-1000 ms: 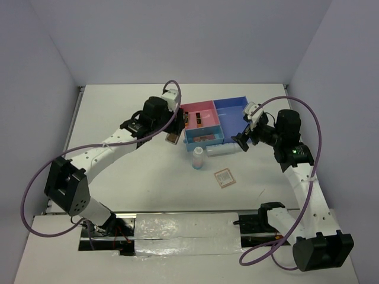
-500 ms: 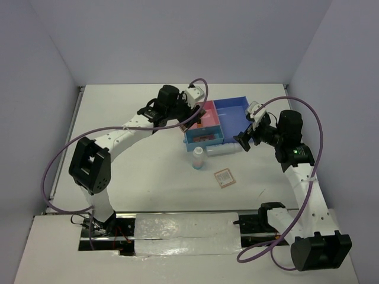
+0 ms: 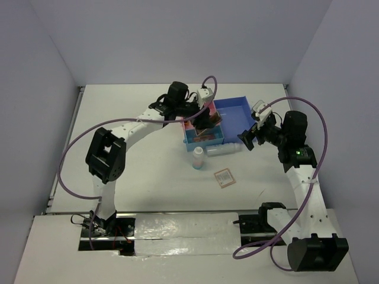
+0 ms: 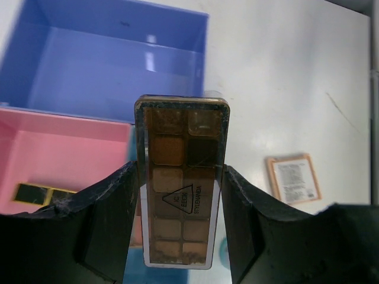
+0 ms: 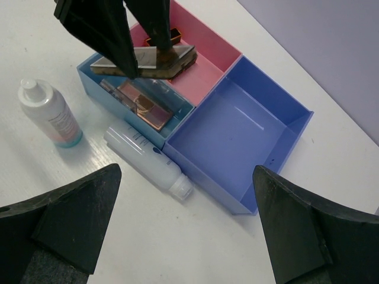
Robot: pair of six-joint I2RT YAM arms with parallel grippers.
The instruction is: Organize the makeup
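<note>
My left gripper (image 4: 177, 174) is shut on the long brown palette (image 4: 180, 133), gripping its two long sides. It hangs over the tray's pink compartment (image 3: 198, 111); the palette (image 5: 161, 58) also shows in the right wrist view. A black-gold piece (image 4: 37, 194) lies in the pink compartment. A pink-brown compact (image 5: 144, 100) lies in the light-blue compartment. One whitish bottle (image 3: 198, 158) stands upright in front of the tray. Another bottle (image 5: 148, 157) lies on its side against the tray wall. A square compact (image 3: 224, 177) rests on the table. My right gripper (image 3: 246, 137) stands open above the lying bottle's cap end.
The tray's big blue compartment (image 5: 237, 127) holds nothing. The tray sits at the back middle of the white table (image 3: 136, 171). Grey walls close the table in on three sides. Purple cables loop off both arms.
My left arm has swung right with the brown palette, from left of the tray to over its pink compartment. The right arm has shifted only slightly.
</note>
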